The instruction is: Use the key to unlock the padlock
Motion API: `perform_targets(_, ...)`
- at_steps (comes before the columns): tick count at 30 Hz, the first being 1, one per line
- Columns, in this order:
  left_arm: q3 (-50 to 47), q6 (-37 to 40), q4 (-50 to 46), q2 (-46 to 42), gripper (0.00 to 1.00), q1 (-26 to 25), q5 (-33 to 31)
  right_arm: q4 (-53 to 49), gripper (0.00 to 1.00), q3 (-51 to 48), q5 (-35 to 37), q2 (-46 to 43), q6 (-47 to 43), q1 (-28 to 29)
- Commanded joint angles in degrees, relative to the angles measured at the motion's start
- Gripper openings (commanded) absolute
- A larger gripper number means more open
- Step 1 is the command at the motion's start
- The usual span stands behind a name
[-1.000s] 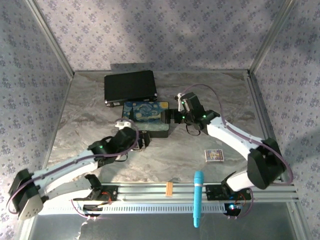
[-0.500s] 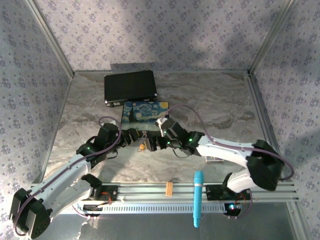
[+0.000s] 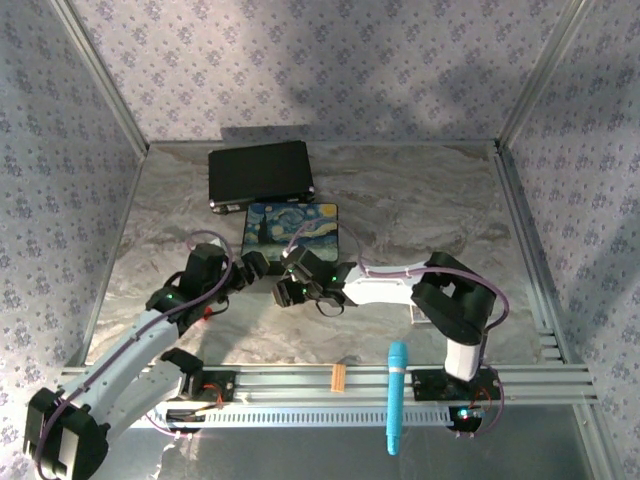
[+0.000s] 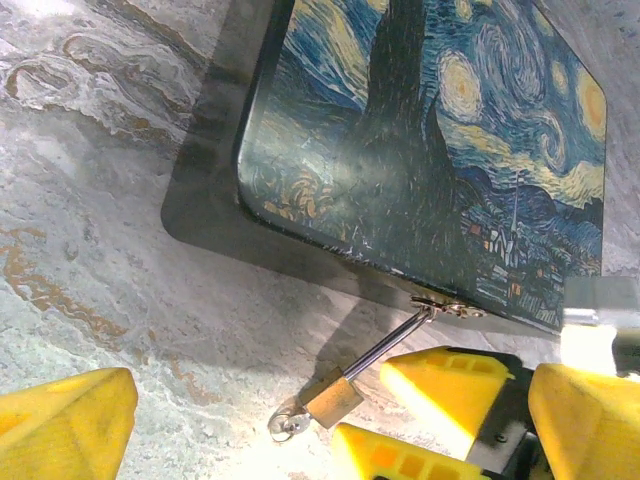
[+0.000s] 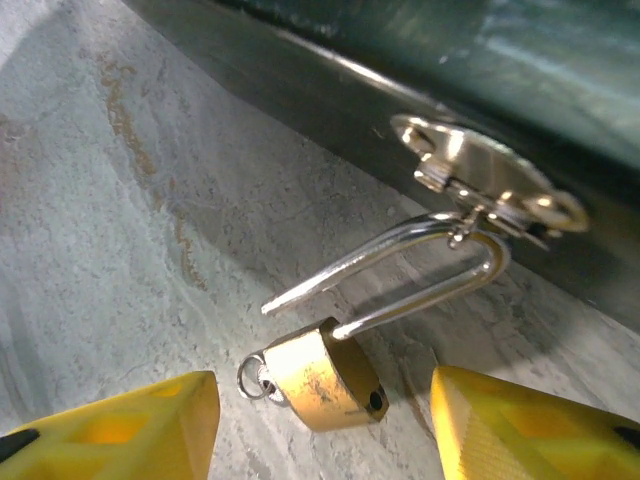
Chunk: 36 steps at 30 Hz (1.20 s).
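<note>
Two pairs of jaws crowd the near edge of the painted box (image 3: pixel 290 228), because that is where the padlock (image 5: pixel 322 378) hangs. Its thin shackle is threaded through the box's hasp (image 5: pixel 470 175), and the brass body lies on the surface just in front of it. The key (image 5: pixel 254 380) looks seated in the base of the body, its silvery bow poking out to the left. One shackle leg appears to stand free of the body, so the lock seems already sprung. The right gripper (image 5: pixel 320 440) has its jaws partly open and holds nothing. One fingertip sits on either side of the body, probably to pinch or steady it. The left gripper (image 3: pixel 252 266) hovers just to the left, jaws wide apart and also empty. The box wall and the other arm's fingers leave little room around the lock. A black case (image 3: pixel 260 172) lies beyond the box. A blue pen-like tool (image 3: pixel 397 395) and an orange strip (image 3: pixel 338 377) rest on the near rail, well apart.
</note>
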Motion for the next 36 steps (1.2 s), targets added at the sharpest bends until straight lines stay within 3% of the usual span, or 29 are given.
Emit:
perform_targets(1,-0.17,1.2,-0.62,-0.53,1.0,0.47,0.13,-0.62,0.56,2.34,-0.04,2.35,0.43,0.37)
perform_targets(8,-0.96,0.95,0.09,-0.53,1.0,0.57,-0.11,-4.45,0.5,4.39,1.12,4.28,1.48,0.37)
perform_targets(21,-0.36,1.51,-0.75,-1.17,1.0,0.65,-1.05,-1.73,0.28,0.7,-0.86,3.17,4.16,-0.44)
perform_targets(23,-0.17,1.97,-1.13,-1.17,1.0,0.66,-1.51,-0.46,0.33,-0.49,-1.73,2.96,4.88,-1.18)
perform_targets(26,-0.28,2.1,-0.98,-1.1,1.0,0.66,-1.86,1.31,0.55,-1.14,-1.71,3.13,7.54,-1.68)
perform_targets(36,-0.43,2.17,-1.75,-1.81,1.0,0.66,-2.43,-8.56,0.57,6.69,3.08,8.77,7.77,-0.43)
